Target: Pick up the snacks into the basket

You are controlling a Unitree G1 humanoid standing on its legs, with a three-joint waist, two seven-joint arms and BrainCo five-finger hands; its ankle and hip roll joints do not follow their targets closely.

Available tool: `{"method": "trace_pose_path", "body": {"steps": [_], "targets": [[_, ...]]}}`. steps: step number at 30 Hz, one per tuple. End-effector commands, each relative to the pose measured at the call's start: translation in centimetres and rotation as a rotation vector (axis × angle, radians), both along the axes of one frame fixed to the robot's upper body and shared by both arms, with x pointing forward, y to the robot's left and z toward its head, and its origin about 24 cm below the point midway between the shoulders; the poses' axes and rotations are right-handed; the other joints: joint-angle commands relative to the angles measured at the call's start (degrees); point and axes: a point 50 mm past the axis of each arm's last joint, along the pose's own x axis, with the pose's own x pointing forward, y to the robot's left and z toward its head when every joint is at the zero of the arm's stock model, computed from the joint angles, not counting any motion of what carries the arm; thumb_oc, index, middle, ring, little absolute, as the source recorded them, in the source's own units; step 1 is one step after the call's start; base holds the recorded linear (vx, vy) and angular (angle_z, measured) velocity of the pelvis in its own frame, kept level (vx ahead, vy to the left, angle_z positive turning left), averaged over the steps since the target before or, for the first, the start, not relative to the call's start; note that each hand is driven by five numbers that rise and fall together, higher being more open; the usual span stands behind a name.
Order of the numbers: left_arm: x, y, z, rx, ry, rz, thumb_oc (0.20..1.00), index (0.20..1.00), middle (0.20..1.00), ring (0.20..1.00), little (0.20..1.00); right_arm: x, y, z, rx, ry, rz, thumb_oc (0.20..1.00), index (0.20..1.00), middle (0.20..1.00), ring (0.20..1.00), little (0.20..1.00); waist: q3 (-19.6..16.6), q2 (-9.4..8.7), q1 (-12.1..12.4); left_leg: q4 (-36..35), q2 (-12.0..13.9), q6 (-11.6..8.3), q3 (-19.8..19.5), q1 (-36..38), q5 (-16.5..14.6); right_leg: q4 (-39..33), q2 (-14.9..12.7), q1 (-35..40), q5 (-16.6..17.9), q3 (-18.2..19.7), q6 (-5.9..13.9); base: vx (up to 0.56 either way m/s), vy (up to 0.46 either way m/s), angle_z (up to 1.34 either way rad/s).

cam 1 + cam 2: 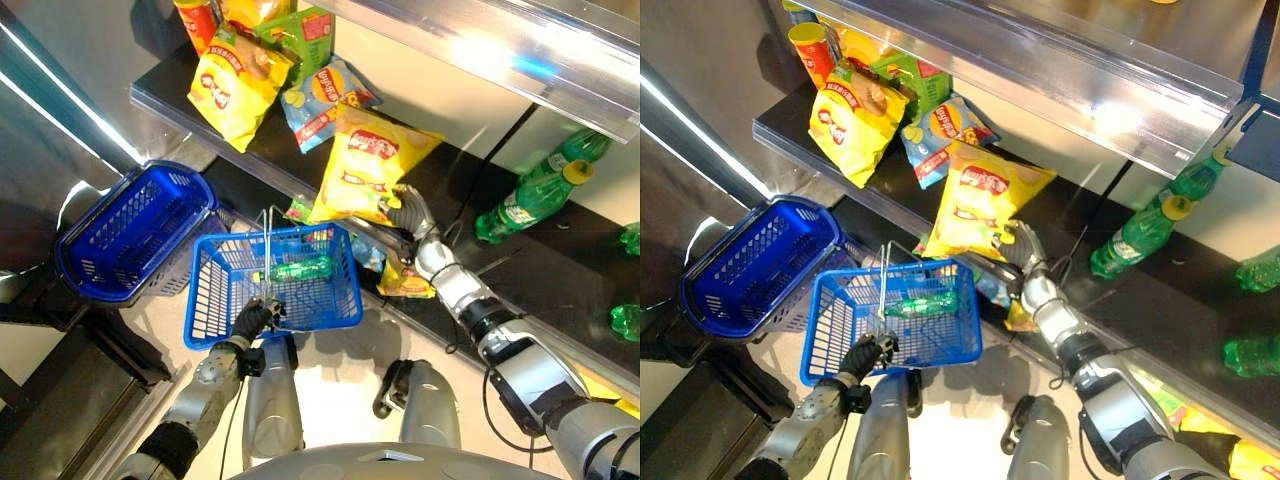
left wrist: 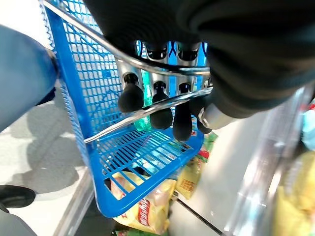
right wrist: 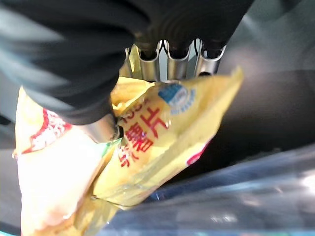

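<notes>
My left hand (image 1: 255, 318) is shut on the metal handles (image 2: 118, 130) of a blue wire basket (image 1: 225, 242), holding it below the shelf's front edge. A green bottle (image 1: 300, 270) lies inside the basket. My right hand (image 1: 412, 212) is shut on the lower right corner of a large yellow chip bag (image 1: 365, 165), thumb (image 3: 101, 129) on the front and fingers behind it. The bag (image 3: 162, 142) stands tilted at the shelf edge, just above the basket's far right corner.
A second blue basket (image 1: 135, 230) sits to the left. On the dark shelf (image 1: 160, 95) lie another yellow chip bag (image 1: 235, 85), a blue bag (image 1: 320, 100), a green bag (image 1: 300, 35) and a red can (image 1: 197, 20). Green bottles (image 1: 535, 195) lie at the right. More snack bags (image 1: 405, 282) sit lower down.
</notes>
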Motion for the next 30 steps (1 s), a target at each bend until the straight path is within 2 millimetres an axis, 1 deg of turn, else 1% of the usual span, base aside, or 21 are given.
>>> {"method": "trace_pose_path", "body": {"steps": [1,2,3,4,5,6,7,8,10,13,14,16,18,19,24,28,29,30], "targets": [[2.3,-2.1,8.0,-0.159,-0.426,-0.121,0.2,0.2,0.2,0.2,0.2,-0.4,0.3,0.2,-0.089,-0.043,0.08,0.2,0.2,0.2,0.2,0.2,-2.39,0.36,1.97,0.26,0.95,0.27,-0.6,1.13,-0.49,-7.0,-1.26,-1.21,11.23,0.54,3.68,0.0,0.0,0.0],[2.2,-2.0,8.3,-0.158,-0.438,-0.121,0.2,0.2,0.2,0.2,0.2,-0.7,0.1,-0.4,-0.124,-0.023,0.088,0.2,0.2,0.2,0.2,0.2,-2.3,0.39,2.04,0.15,0.95,0.23,-0.62,1.11,-0.42,-6.98,-1.24,-1.32,11.23,0.58,3.68,0.0,0.0,0.0],[2.0,-1.9,8.8,-0.166,-0.456,-0.132,0.2,0.2,0.2,0.2,0.2,-1.3,0.1,-1.7,-0.193,0.016,0.115,0.2,0.2,0.2,0.2,0.2,-2.18,0.48,2.08,-0.02,1.0,0.14,-0.64,1.14,-0.34,-7.09,-1.19,-1.32,11.24,0.57,3.7,0.0,0.0,0.0],[2.0,-1.9,8.8,-0.166,-0.455,-0.131,0.2,0.2,0.2,0.2,0.2,-1.3,0.1,-1.7,-0.193,0.016,0.115,0.2,0.2,0.2,0.2,0.2,-2.21,0.47,2.06,-0.03,1.01,0.13,-0.65,1.14,-0.34,-7.1,-1.18,-1.31,11.24,0.56,3.7,0.0,0.0,0.0],[1.8,-1.9,9.5,-0.187,-0.479,-0.142,0.2,0.2,0.2,0.2,0.2,-2.0,-0.1,-3.1,-0.321,0.058,0.152,0.2,0.2,0.2,0.2,0.2,-2.03,0.54,2.13,0.03,1.02,0.04,-0.77,1.02,-0.3,-7.01,-1.08,-1.35,11.18,0.52,3.72,0.0,0.0,0.0],[1.8,-1.9,9.5,-0.187,-0.479,-0.142,0.2,0.2,0.2,0.2,0.2,-2.0,-0.1,-3.1,-0.321,0.058,0.152,0.2,0.2,0.2,0.2,0.2,-2.05,0.54,2.09,0.04,1.03,0.03,-0.79,1.0,-0.31,-7.01,-1.07,-1.34,11.18,0.49,3.72,0.0,0.0,0.0],[1.6,-2.0,10.1,-0.208,-0.494,-0.156,0.2,0.2,0.2,0.2,0.2,-2.4,0.0,-4.2,-0.412,0.088,0.188,0.2,0.2,0.2,0.2,0.2,-1.89,0.58,2.15,0.08,1.05,-0.06,-0.96,0.87,-0.19,-6.92,-0.98,-1.33,11.14,0.48,3.71,0.0,0.0,0.0],[1.6,-2.0,10.1,-0.208,-0.494,-0.156,0.2,0.2,0.2,0.2,0.2,-2.4,0.0,-4.2,-0.412,0.088,0.188,0.2,0.2,0.2,0.2,0.2,-1.89,0.57,2.14,0.08,1.05,-0.06,-0.96,0.87,-0.19,-6.93,-0.98,-1.33,11.14,0.48,3.71,0.0,0.0,0.0],[1.5,-2.2,10.7,-0.24,-0.509,-0.171,0.2,0.2,0.2,0.2,0.2,-2.8,0.3,-5.2,-0.474,0.122,0.221,0.2,0.2,0.2,0.2,0.2,-1.81,0.59,2.29,0.12,1.11,-0.11,-1.08,0.91,-0.21,-6.88,-0.95,-1.29,11.15,0.42,3.7,0.0,0.0,0.0],[1.4,-2.7,11.3,-0.294,-0.516,-0.196,0.2,0.2,0.2,0.2,0.2,-3.0,1.0,-6.3,-0.543,0.167,0.268,0.2,0.2,0.2,0.2,0.2,-1.7,0.65,2.59,-0.25,1.06,-0.15,-1.13,1.27,-0.1,-7.11,-0.84,-0.97,11.21,0.29,3.69,0.0,0.0,0.0],[1.4,-3.1,11.7,-0.319,-0.524,-0.218,0.2,0.2,0.2,0.2,0.2,-2.9,1.8,-6.7,-0.578,0.192,0.298,0.2,0.2,0.2,0.2,0.2,-1.65,0.88,3.03,-0.34,0.94,-0.11,-1.15,1.41,-0.03,-7.13,-0.82,-0.92,11.26,0.3,3.69,0.0,0.0,0.0],[1.4,-3.3,11.8,-0.33,-0.526,-0.223,0.2,0.2,0.2,0.2,0.2,-2.8,2.2,-6.8,-0.587,0.197,0.31,0.2,0.2,0.2,0.2,0.2,-1.5,0.88,3.17,-0.28,0.9,-0.1,-1.25,1.43,-0.01,-7.14,-0.81,-0.83,11.34,0.27,3.72,0.0,0.0,0.0],[1.5,-3.7,12.1,-0.358,-0.532,-0.241,0.2,0.2,0.2,0.2,0.2,-2.6,3.3,-6.8,-0.613,0.199,0.347,0.2,0.2,0.2,0.2,0.2,-1.42,1.11,3.69,-0.34,0.81,-0.17,-1.37,1.42,0.09,-7.12,-0.9,-0.83,11.28,0.25,3.69,0.0,0.0,0.0],[1.5,-3.7,12.1,-0.358,-0.532,-0.241,0.2,0.2,0.2,0.2,0.2,-2.6,3.4,-6.8,-0.613,0.198,0.348,0.2,0.2,0.2,0.2,0.2,-1.4,1.1,3.67,-0.34,0.81,-0.17,-1.37,1.42,0.09,-7.11,-0.9,-0.83,11.28,0.25,3.69,0.0,0.0,0.0],[1.6,-4.2,12.3,-0.373,-0.533,-0.262,0.2,0.2,0.2,0.2,0.2,-2.7,6.2,-6.6,-0.687,0.179,0.465,0.2,0.2,0.2,0.2,0.2,-1.1,1.26,4.29,-0.58,0.7,-0.28,-1.49,1.58,0.27,-7.0,-0.91,-0.64,11.24,0.14,3.66,0.0,0.0,0.0],[1.5,-4.1,12.5,-0.378,-0.541,-0.258,0.2,0.2,0.2,0.2,0.2,-3.0,6.7,-6.5,-0.653,0.162,0.474,0.2,0.2,0.2,0.2,0.2,-1.0,1.17,4.31,-0.93,0.56,-0.23,-1.5,1.77,0.41,-7.23,-0.96,-0.42,11.47,0.03,3.8,0.0,0.0,0.0],[1.6,-4.0,12.6,-0.378,-0.545,-0.251,0.2,0.2,0.2,0.2,0.2,-3.1,7.1,-6.0,-0.626,0.133,0.487,0.2,0.2,0.2,0.2,0.2,-0.88,1.05,4.16,-1.12,0.56,-0.23,-1.39,1.9,0.47,-7.34,-0.85,-0.31,11.49,0.14,3.79,0.0,0.0,0.0],[1.6,-4.1,12.6,-0.378,-0.544,-0.252,0.2,0.2,0.2,0.2,0.2,-3.1,7.1,-6.0,-0.626,0.134,0.487,0.2,0.2,0.2,0.2,0.2,-0.88,1.07,4.18,-1.15,0.55,-0.23,-1.37,1.94,0.48,-7.35,-0.85,-0.29,11.49,0.14,3.79,0.0,0.0,0.0]]}}
